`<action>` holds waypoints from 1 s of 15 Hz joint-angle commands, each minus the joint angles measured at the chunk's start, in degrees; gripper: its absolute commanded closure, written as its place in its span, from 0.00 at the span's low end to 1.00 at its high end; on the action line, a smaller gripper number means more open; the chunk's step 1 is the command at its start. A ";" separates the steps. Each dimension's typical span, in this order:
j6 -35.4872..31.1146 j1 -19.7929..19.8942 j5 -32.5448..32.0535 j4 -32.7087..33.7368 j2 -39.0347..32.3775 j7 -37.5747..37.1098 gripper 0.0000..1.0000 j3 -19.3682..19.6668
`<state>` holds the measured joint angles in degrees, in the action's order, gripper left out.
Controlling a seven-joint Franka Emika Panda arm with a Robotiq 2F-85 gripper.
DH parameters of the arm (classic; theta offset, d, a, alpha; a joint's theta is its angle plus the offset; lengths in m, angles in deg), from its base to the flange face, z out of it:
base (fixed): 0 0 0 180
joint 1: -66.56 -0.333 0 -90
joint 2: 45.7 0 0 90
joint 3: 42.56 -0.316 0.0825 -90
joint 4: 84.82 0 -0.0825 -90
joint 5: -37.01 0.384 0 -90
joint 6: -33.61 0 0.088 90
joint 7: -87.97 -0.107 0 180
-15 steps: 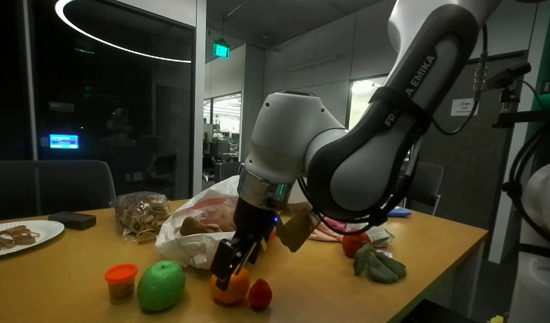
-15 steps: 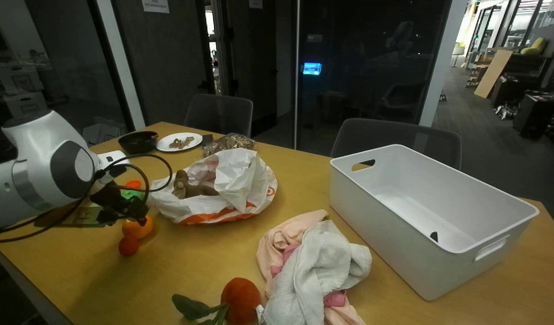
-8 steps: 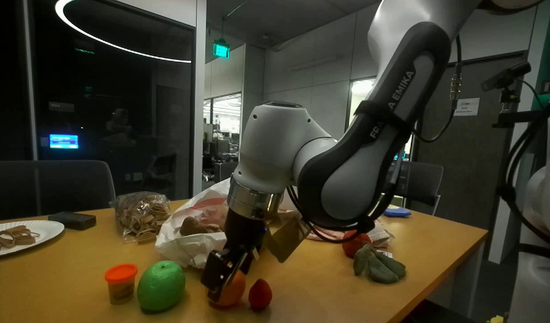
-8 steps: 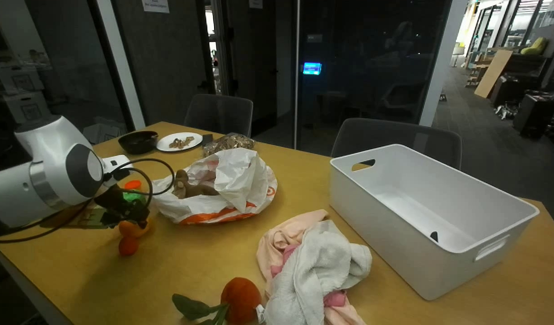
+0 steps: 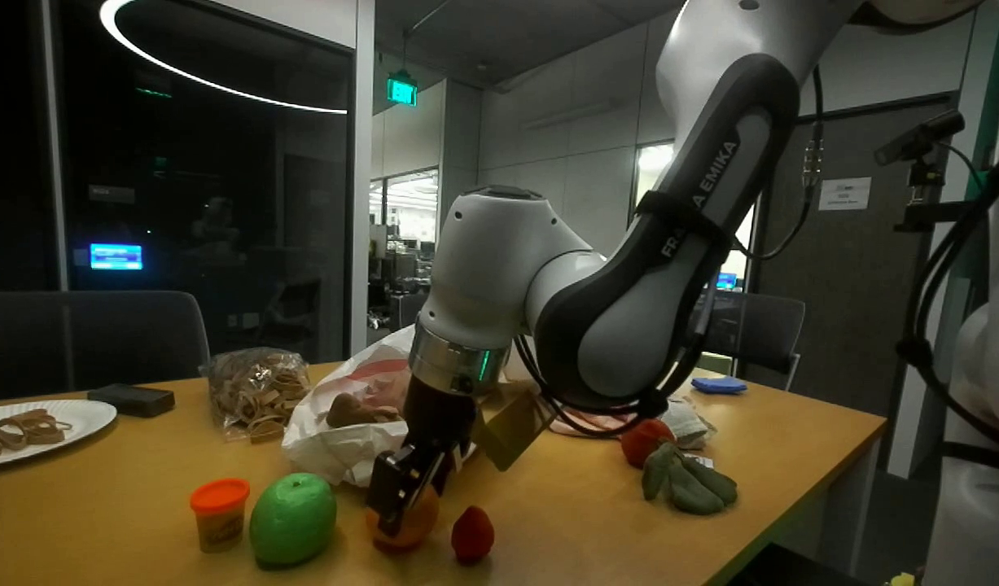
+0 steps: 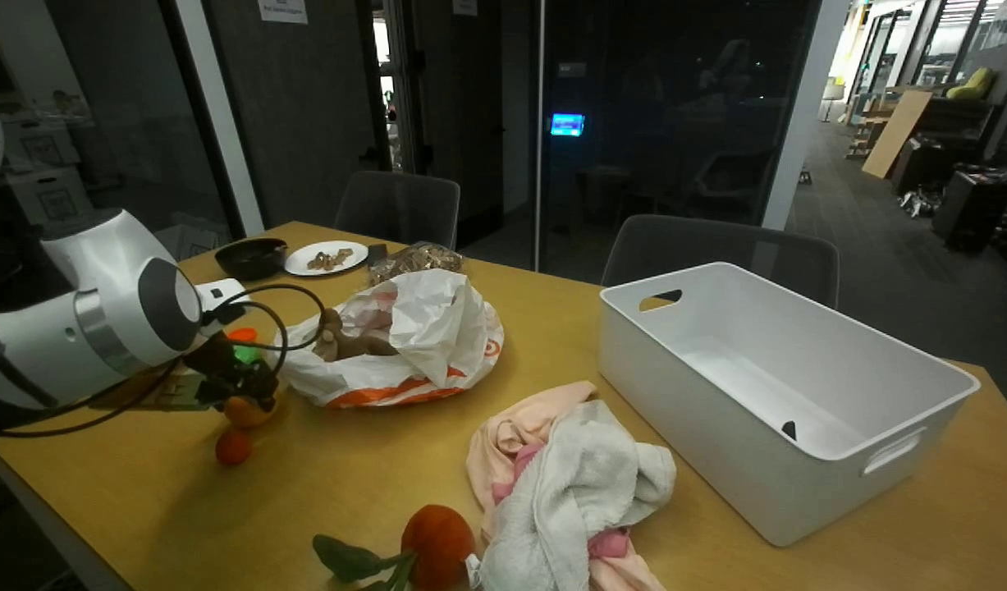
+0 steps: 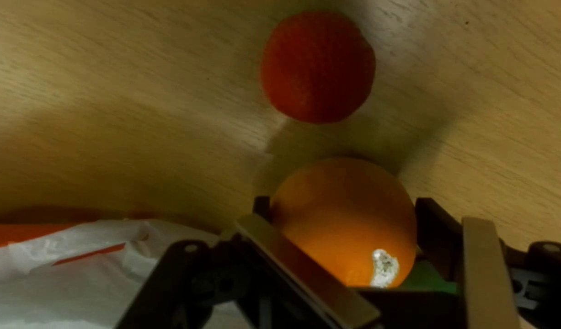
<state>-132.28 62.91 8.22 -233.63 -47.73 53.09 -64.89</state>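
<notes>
In my wrist view I have the claw (image 7: 343, 210) pinching the orange (image 7: 345, 224) from both sides on the worktop (image 7: 125, 59). A red fruit (image 7: 317, 67) sits near it at twelve o'clock, the white bag (image 7: 74, 283) toward nine. In an exterior view I see the green fruit (image 5: 293, 521) at the orange's nine o'clock.

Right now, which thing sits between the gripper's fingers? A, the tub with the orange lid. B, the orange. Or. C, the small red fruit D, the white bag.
B: in the wrist view the gripper has one finger on either side of the orange, while the small red fruit lies apart from both.
</notes>
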 commanded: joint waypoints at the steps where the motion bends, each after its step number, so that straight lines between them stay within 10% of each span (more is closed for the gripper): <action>1: 0.95 -0.08 7.65 -0.08 3.76 5.54 0.46 -1.23; 7: 1.05 0.19 13.42 2.62 11.88 10.03 0.46 -0.40; 15: 0.99 10.64 -8.15 8.29 10.04 -6.15 0.46 -5.72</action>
<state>-131.56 68.87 9.39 -227.71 -35.70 54.52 -67.36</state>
